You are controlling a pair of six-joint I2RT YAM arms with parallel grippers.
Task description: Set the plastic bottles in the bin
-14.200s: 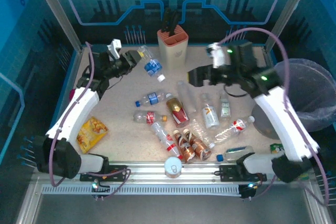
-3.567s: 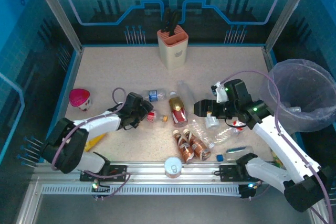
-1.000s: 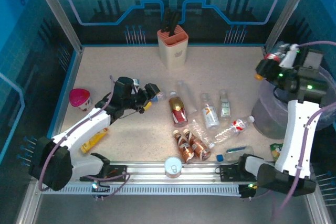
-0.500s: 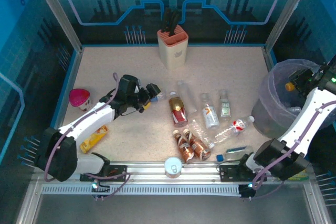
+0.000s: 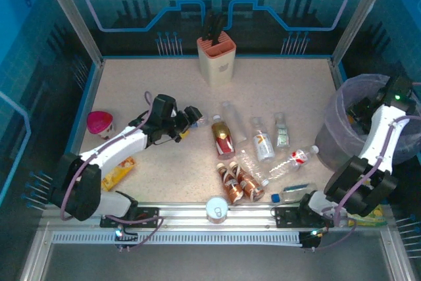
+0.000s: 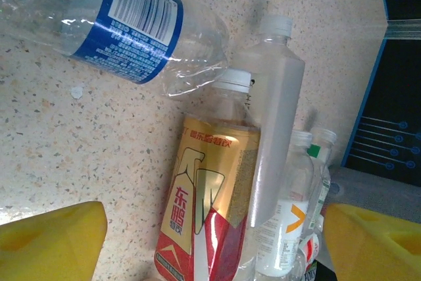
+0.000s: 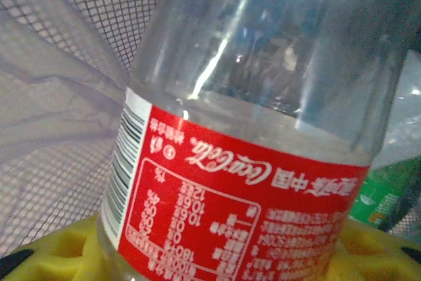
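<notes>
1. Two jobs run at once. The right gripper [image 5: 364, 108] is over the bin [image 5: 337, 143], off the worktop's right edge. It pinches a red-label bottle [image 7: 250, 162] low on the body between yellow pads [image 7: 59, 251]. The mesh wall and lavender bag [image 7: 59, 90] sit close behind it.
2. Step in hand, my read: the drop. The bottle looks to be inside the rim line, so spread the jaws fully and let it fall. No shake, and no deeper push that could snag the bag.
3. Risk: the bag film looks loose. Lift straight up after release so the fingers don't drag the liner out.
4. A green item [image 7: 388, 202] shows beside the bottle, likely in the bin. Can't tell what it is.
5. The left gripper [image 5: 189, 118] hangs left of worktop centre, spread wide and empty.
6. In its wrist view, a red-gold bottle [image 6: 204, 208] lies in line with the gap between the yellow fingers [image 6: 52, 241]. A frosted bottle [image 6: 273, 129] touches its side, and a blue-label bottle [image 6: 125, 18] is just beside their caps.
7. Pick advice: choose one bottle. The gap takes in both red-gold and frosted, so closing as lined up may grab two or squirt one out. Centre on one body with the jaws across its width, then close.
8. The remaining bottles lie loose from worktop centre toward the near edge, including a brown cluster [image 5: 237, 182] near the silver can [image 5: 216, 208]. The task looks well short of done.
</notes>
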